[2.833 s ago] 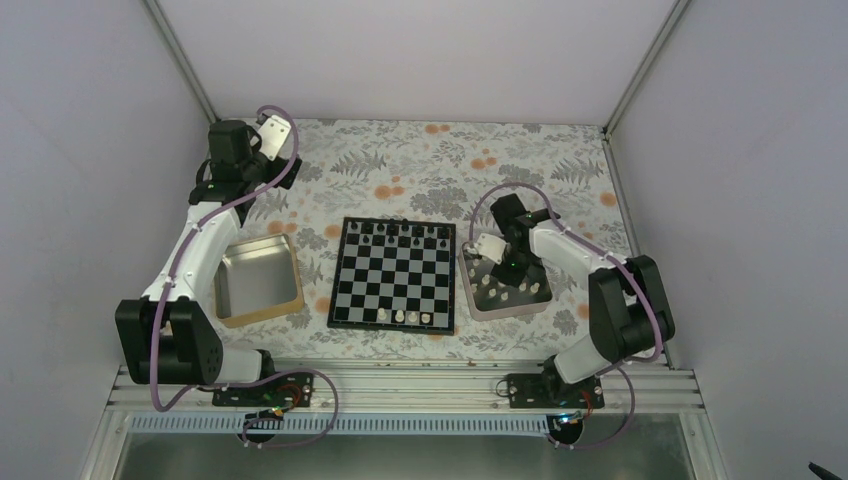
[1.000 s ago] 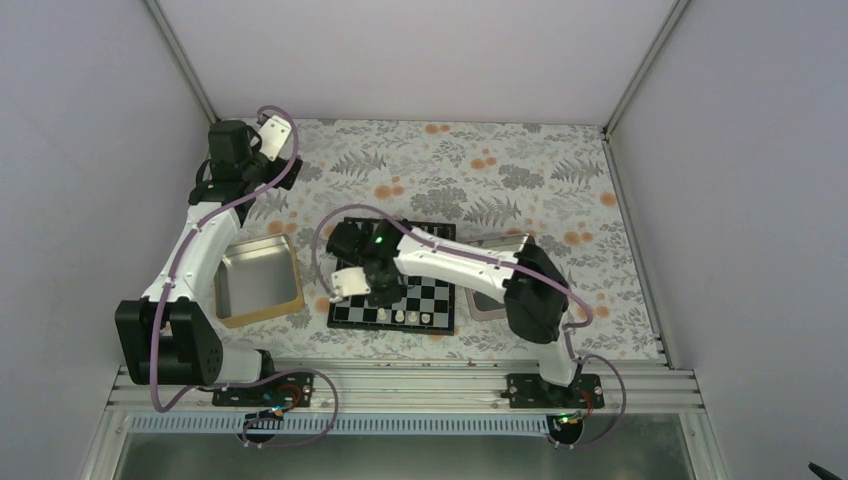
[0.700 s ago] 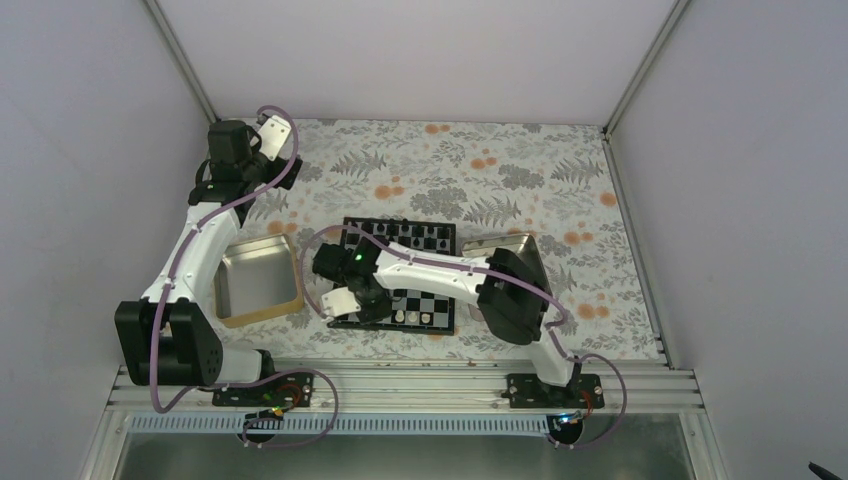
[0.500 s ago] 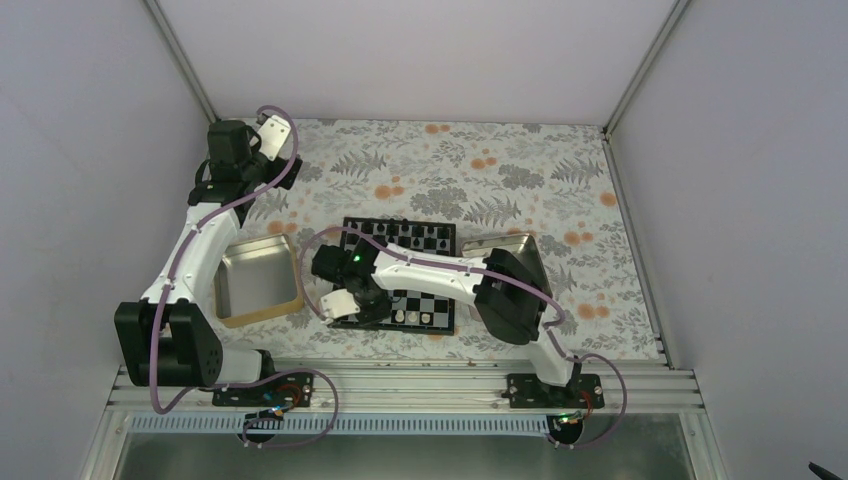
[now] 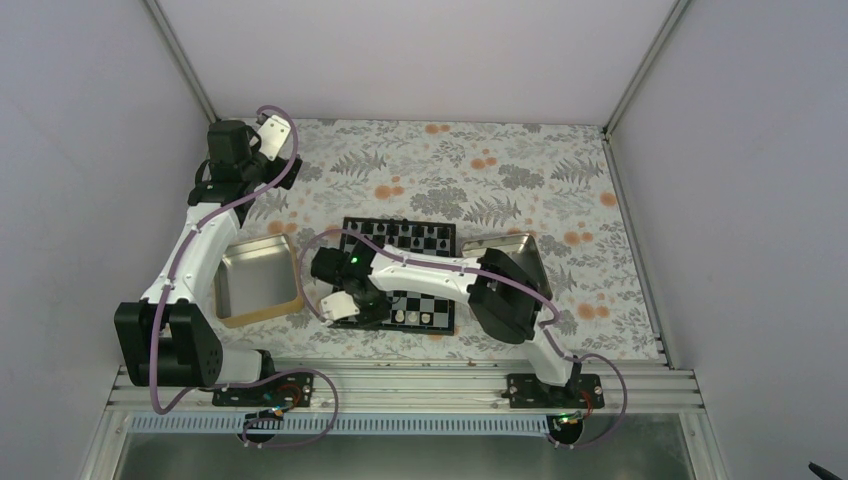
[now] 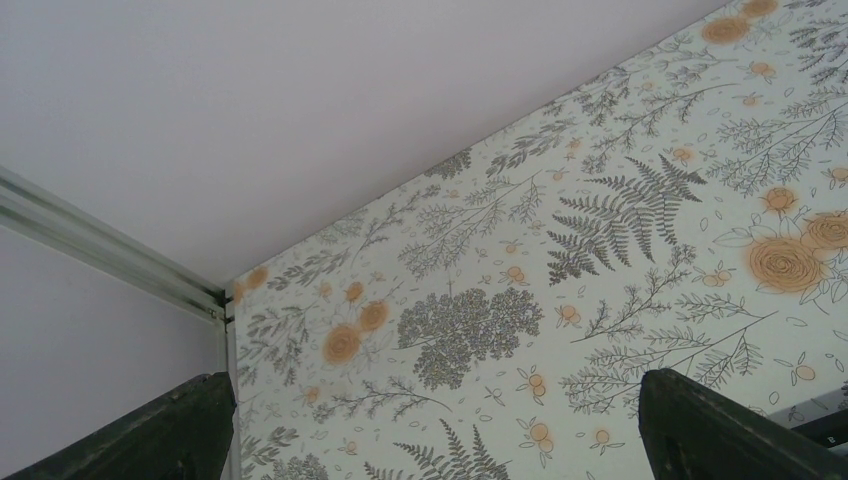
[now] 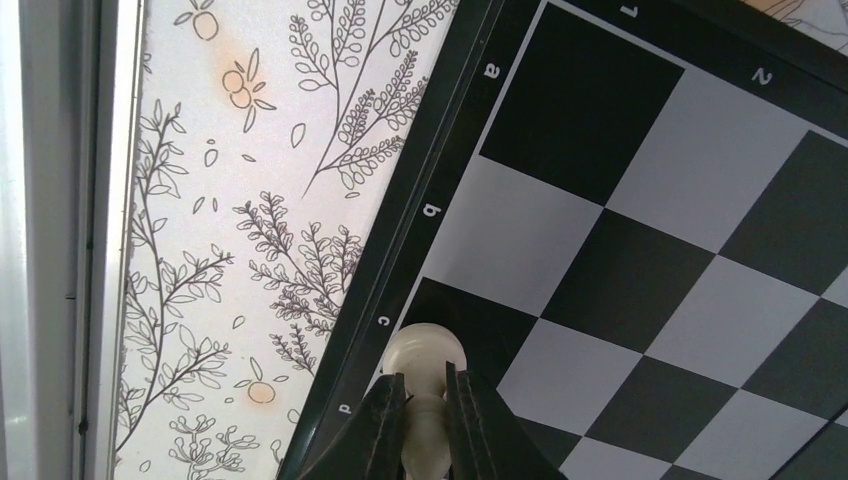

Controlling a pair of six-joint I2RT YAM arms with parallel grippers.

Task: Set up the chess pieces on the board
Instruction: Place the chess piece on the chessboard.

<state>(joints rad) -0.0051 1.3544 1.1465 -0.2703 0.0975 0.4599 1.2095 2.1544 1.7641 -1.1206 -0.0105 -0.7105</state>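
Observation:
In the right wrist view my right gripper (image 7: pixel 425 385) is shut on a cream chess piece (image 7: pixel 425 350), gripping it by the stem. The piece's round end sits over the dark square by the letter c at the rim of the board (image 7: pixel 620 200). I cannot tell whether it touches the square. From above, the right gripper (image 5: pixel 352 312) is at the near left corner of the board (image 5: pixel 425 272). A few white pieces (image 5: pixel 405 316) stand on the near row. Several black pieces (image 5: pixel 400 232) line the far row. My left gripper (image 5: pixel 272 128) is held open at the far left with nothing between its fingers (image 6: pixel 700 430).
A square metal tray (image 5: pixel 258 282) lies left of the board. A second tray (image 5: pixel 518 243) on the right is partly hidden under the right arm. Flowered cloth (image 6: pixel 560 250) covers the table, and enclosure walls stand close on three sides.
The right arm swung from the right tray across the board to its near left corner. In the last half second it barely moved. The left arm stayed still.

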